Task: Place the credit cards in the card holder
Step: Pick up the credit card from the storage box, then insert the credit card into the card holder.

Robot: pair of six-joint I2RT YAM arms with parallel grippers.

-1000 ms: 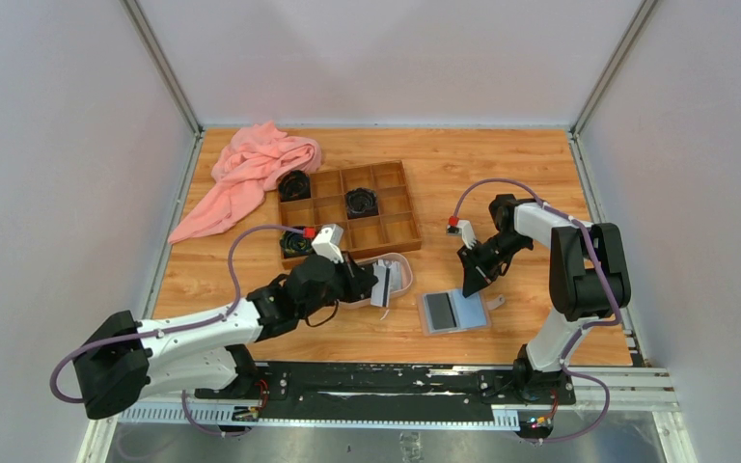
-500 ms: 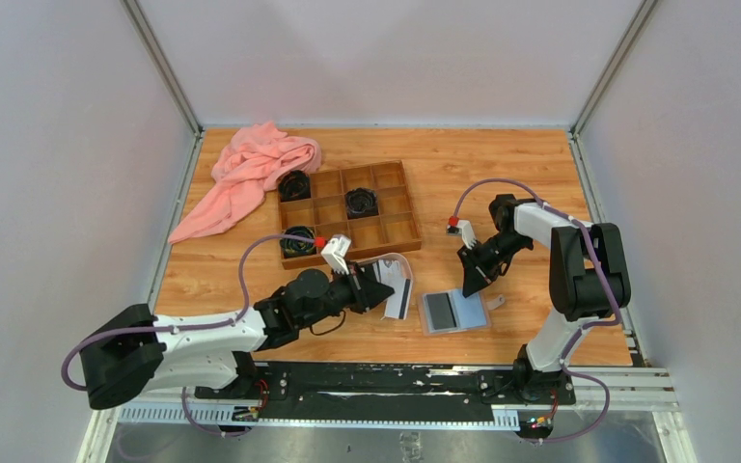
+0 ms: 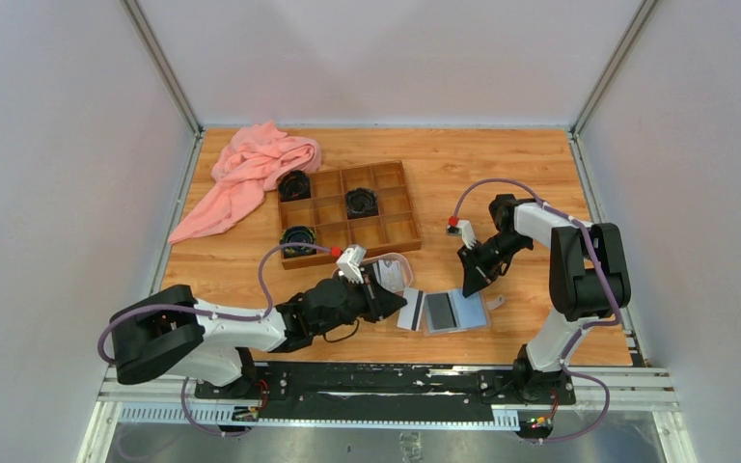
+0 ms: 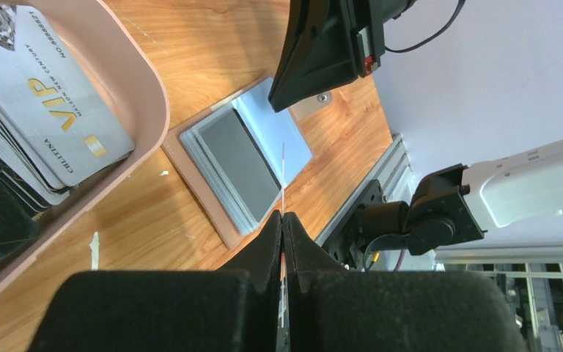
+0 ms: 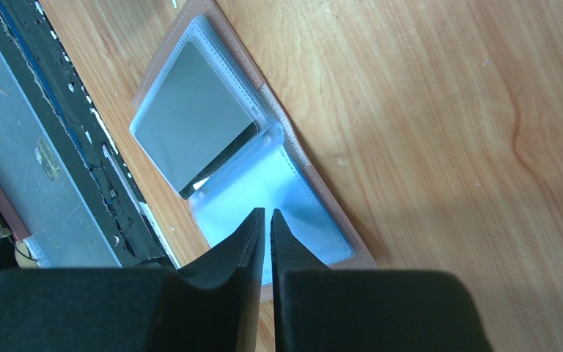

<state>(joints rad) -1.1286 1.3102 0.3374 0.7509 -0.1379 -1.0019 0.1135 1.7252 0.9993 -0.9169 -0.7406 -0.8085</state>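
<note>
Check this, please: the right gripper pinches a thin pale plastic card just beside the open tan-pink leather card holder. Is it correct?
Wrong arm. It is the left gripper that pinches the thin pale plastic card, as the left wrist view shows. The rest holds: the card is just beside the open tan-pink leather card holder.

Bright, even light; soft shadows; pale glare washes the card holder (image 5: 287,192) interior.

tray (image 4: 152,95) — cut by the left wrist view's left edge, its stack of cards (image 4: 51,110) running out of frame | held card (image 4: 283,176) edge-on, only a thin line, face unreadable | card holder (image 5: 297,180) — near edge hidden behind right gripper (image 5: 267,213) in the right wrist view
</note>
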